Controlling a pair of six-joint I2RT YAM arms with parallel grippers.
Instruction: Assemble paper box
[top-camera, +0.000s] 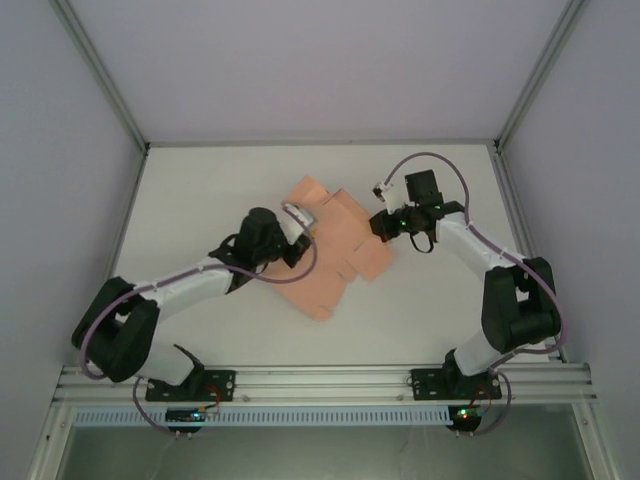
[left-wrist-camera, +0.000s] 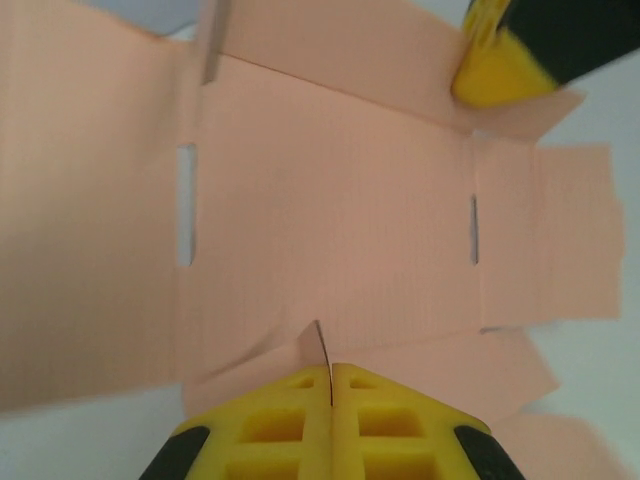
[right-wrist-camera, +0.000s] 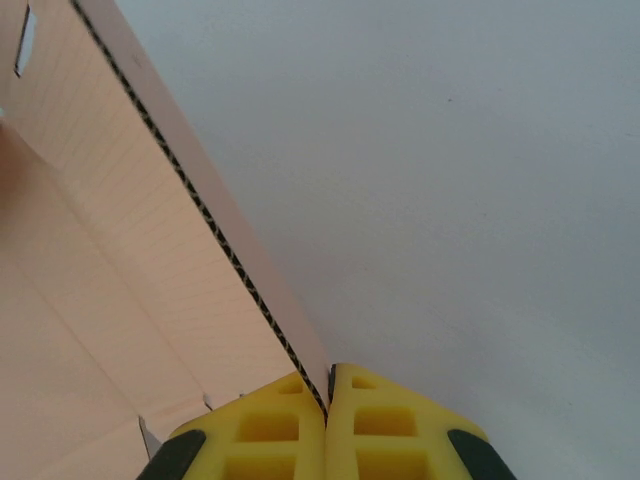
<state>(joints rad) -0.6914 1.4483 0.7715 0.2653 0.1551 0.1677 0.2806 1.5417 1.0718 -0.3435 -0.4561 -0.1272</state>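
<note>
The paper box (top-camera: 335, 265) is a flat salmon-pink die-cut sheet with flaps and slots, lying mid-table and partly lifted. My left gripper (top-camera: 298, 226) is at its left edge, and in the left wrist view it (left-wrist-camera: 331, 372) is shut on a raised flap edge of the paper box (left-wrist-camera: 330, 220). My right gripper (top-camera: 377, 227) is at the sheet's right edge. In the right wrist view it (right-wrist-camera: 328, 380) is shut on the corrugated edge of an upturned flap of the paper box (right-wrist-camera: 120, 250). One right fingertip (left-wrist-camera: 495, 60) shows across the sheet from the left wrist.
The white table (top-camera: 200, 200) has free room on all sides of the sheet. Grey enclosure walls stand at the left, right and back. An aluminium rail (top-camera: 320, 380) runs along the near edge at the arm bases.
</note>
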